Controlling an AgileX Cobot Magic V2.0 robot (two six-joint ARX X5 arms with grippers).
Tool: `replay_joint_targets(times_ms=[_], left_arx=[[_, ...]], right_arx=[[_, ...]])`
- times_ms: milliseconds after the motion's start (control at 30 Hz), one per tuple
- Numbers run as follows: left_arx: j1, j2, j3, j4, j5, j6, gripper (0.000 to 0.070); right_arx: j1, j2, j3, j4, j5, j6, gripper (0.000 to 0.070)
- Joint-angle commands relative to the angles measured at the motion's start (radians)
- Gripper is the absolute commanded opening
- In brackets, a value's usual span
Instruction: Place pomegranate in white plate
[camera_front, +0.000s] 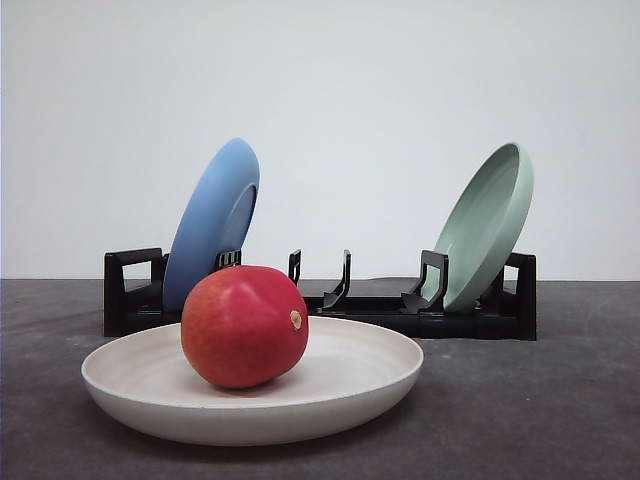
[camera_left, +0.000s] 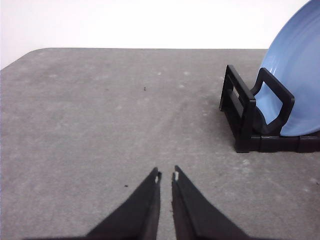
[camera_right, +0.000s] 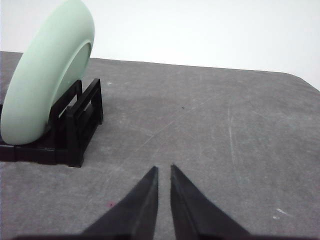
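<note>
The glossy red pomegranate (camera_front: 244, 325) rests inside the wide off-white plate (camera_front: 360, 385) at the front of the grey table, its tan nub facing right. My left gripper (camera_left: 166, 176) hovers over bare tabletop with its black fingers nearly together and nothing between them. My right gripper (camera_right: 164, 168) is likewise shut and holds nothing, above bare table beside the rack's end.
A black dish rack (camera_front: 470, 318) stands behind the plate. A blue plate (camera_front: 210, 225) leans in its left slots and a pale green plate (camera_front: 487, 225) in its right slots. The rack's ends show in the wrist views (camera_left: 245, 117) (camera_right: 75, 130).
</note>
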Motion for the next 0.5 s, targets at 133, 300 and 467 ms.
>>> replay_joint_targets(times_ms=[133, 300, 467], left_arx=[[-0.001, 0.0, -0.011, -0.001, -0.002, 0.009, 0.0026], [-0.001, 0.0, -0.011, -0.001, -0.002, 0.009, 0.0026], [-0.001, 0.0, -0.011, -0.001, -0.002, 0.009, 0.0026]], right_arx=[[0.001, 0.0, -0.004, 0.011, 0.0, 0.011, 0.004], [0.001, 0.0, -0.004, 0.011, 0.0, 0.011, 0.004], [0.001, 0.0, -0.004, 0.011, 0.0, 0.011, 0.004]])
